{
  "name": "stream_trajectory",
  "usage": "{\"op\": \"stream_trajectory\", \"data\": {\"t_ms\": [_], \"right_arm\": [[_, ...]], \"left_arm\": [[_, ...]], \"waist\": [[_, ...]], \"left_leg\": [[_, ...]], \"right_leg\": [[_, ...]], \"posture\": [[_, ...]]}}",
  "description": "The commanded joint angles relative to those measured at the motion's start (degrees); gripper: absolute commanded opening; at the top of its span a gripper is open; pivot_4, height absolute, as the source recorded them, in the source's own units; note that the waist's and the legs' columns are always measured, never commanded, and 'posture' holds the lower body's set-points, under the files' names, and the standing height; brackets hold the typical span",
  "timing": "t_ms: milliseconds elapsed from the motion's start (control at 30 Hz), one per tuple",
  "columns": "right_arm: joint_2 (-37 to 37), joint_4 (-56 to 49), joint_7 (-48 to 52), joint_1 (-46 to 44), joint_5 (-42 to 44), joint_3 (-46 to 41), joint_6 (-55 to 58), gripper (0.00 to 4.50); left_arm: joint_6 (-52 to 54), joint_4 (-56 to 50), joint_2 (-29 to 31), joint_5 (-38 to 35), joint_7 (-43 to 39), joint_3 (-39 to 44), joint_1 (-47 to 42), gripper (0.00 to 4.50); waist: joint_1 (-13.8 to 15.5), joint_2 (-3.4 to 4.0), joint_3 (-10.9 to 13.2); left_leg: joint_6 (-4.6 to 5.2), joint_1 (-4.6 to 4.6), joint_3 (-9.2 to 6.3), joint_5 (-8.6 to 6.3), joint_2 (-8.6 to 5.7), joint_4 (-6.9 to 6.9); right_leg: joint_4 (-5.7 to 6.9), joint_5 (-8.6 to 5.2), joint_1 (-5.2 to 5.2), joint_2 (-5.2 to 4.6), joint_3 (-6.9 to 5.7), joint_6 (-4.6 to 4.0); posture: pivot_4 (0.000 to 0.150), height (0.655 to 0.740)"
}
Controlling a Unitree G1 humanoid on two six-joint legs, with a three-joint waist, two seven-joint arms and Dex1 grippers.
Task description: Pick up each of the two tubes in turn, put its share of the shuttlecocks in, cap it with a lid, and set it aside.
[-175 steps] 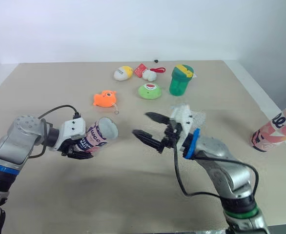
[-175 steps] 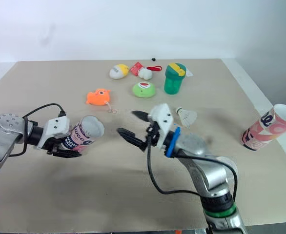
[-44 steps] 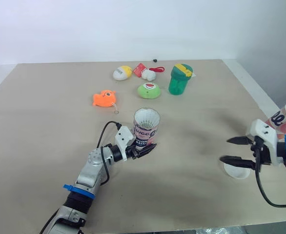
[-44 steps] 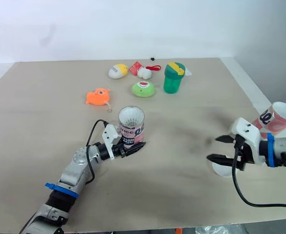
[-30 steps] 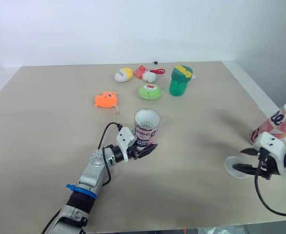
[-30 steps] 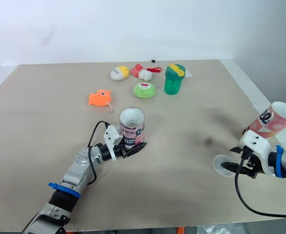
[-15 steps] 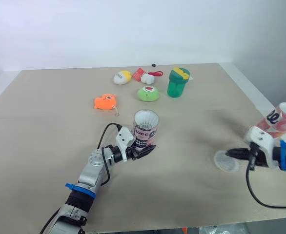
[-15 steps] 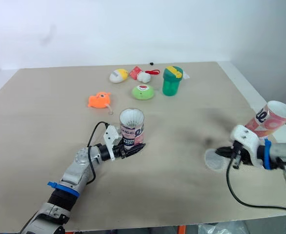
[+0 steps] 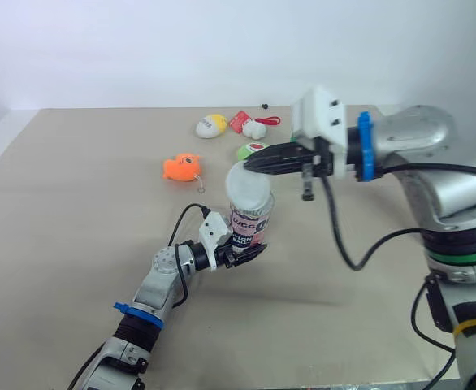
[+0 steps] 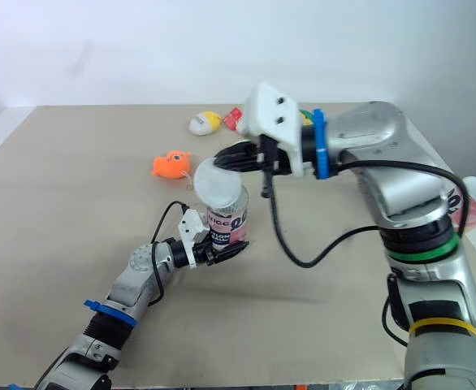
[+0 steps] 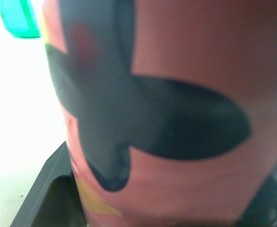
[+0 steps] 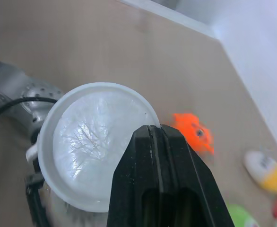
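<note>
— From the head?
— Forward and down over the table [image 9: 75, 211], twice, side by side, sharing the whole scene.
— From the wrists?
— Left: pressed against the tube [image 11: 167, 109]. Right: close above the lid [image 12: 93, 142], facing down.

The tube [image 9: 248, 229] is pink with a dark band of white lettering, and close up its wall shows a large dark navy shape and a patch of yellow; the lid [image 9: 246, 185] is cloudy translucent white with a solid white rim. On the far part of the beige table [image 9: 75, 211] are an orange toy [image 9: 181, 167], a white-and-yellow toy [image 9: 211, 126], a red packet [image 9: 238, 121], a white toy [image 9: 256, 128] with a red cord, and a green toy [image 9: 252, 149]. The left gripper [image 9: 253, 253] and right gripper [image 9: 253, 164] are black-fingered, each behind a white housing.
</note>
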Motion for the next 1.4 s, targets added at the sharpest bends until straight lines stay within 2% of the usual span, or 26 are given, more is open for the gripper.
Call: {"op": "stream_trajectory", "data": {"t_ms": [33,500,1400], "right_arm": [[-1.17,0.65,1.35,-3.05,-4.17,2.50,-2.06,0.04],[-3.14,0.70,6.11,-6.62,-7.85,3.57,-2.03,0.04],[-3.19,1.19,9.26,-3.14,-12.91,7.77,-4.43,0.04]], "left_arm": [[2.83,2.40,1.48,1.73,0.82,-0.93,2.71,3.12],[2.91,2.30,1.22,1.67,1.22,-1.45,3.18,3.12],[3.61,1.47,1.73,1.58,0.79,-1.68,3.38,3.12]], "waist": [[0.02,0.00,0.00],[-0.11,0.01,0.00],[-0.09,0.01,0.00]], "left_leg": [[0.00,-0.03,-0.01,0.00,0.01,0.00],[0.01,0.02,0.06,0.01,0.21,-0.01],[0.01,0.01,0.07,0.00,0.18,-0.04]], "right_leg": [[0.00,0.05,-0.04,0.01,-0.01,-0.08],[0.04,-0.02,-0.15,0.21,-0.06,-0.01],[0.03,-0.05,-0.16,0.18,-0.06,-0.02]], "posture": [[0.150,0.7400],[0.150,0.7400],[0.150,0.7400]]}}
